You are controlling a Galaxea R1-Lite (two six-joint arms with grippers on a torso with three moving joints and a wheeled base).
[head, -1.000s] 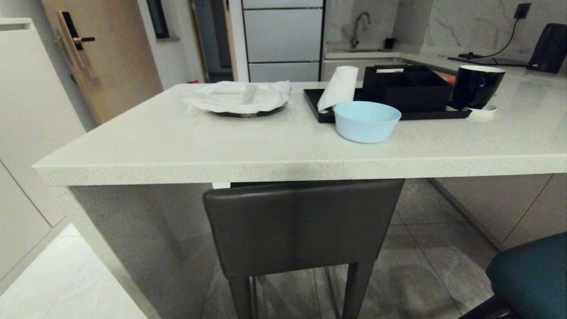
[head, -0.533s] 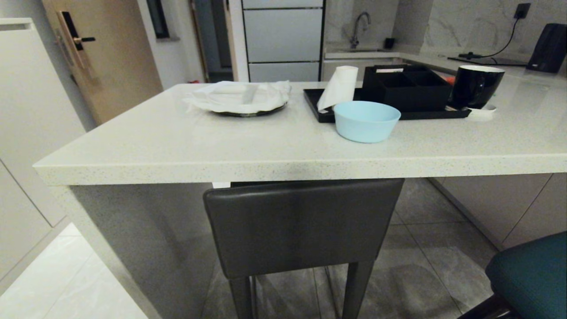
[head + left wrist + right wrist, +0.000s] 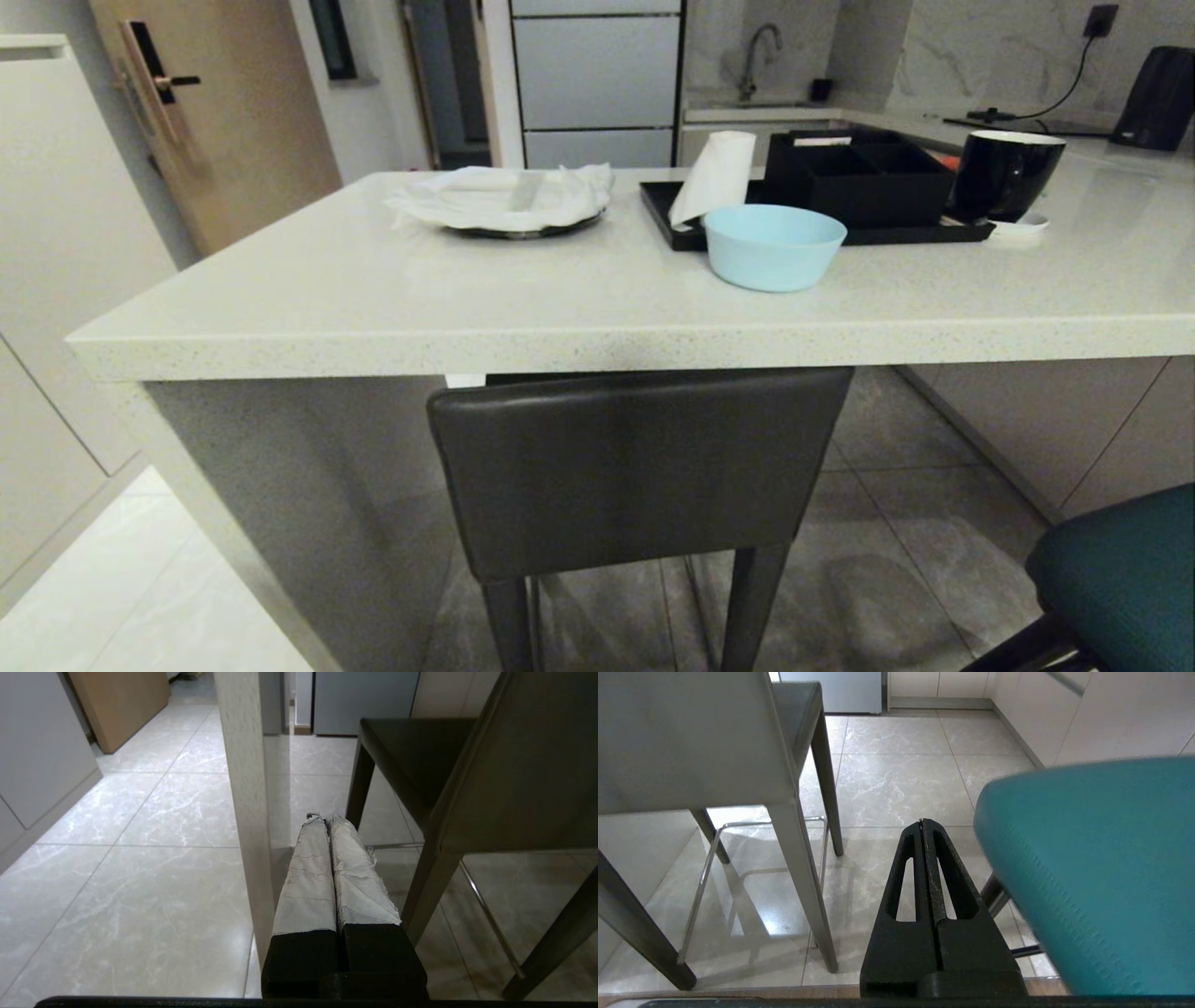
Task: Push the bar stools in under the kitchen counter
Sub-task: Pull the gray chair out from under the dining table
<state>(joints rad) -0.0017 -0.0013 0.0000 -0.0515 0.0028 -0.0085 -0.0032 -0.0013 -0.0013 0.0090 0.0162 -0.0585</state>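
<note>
The dark grey-brown bar stool [image 3: 639, 467] stands in front of me, its boxy back just below the front edge of the kitchen counter [image 3: 579, 350] and its seat beneath the slab. The teal bar stool [image 3: 1120, 574] shows at the lower right, out from the counter. Neither arm appears in the head view. My left gripper [image 3: 325, 817] is shut and empty, low down, between the counter's side panel [image 3: 245, 793] and the dark stool's leg [image 3: 427, 891]. My right gripper [image 3: 922, 821] is shut and empty, between the dark stool's leg [image 3: 798, 877] and the teal stool's seat.
On the counter stand a light blue bowl [image 3: 773, 247], a black tray [image 3: 672, 219] with a paper roll and black boxes, a black mug [image 3: 1008, 173] and a plate covered by a white cloth [image 3: 509, 196]. Cabinets line the right side. A wooden door [image 3: 224, 112] is at the left.
The whole head view has shifted slightly: the countertop and the things on it sit a little higher in the picture. The stools and both grippers hold their places.
</note>
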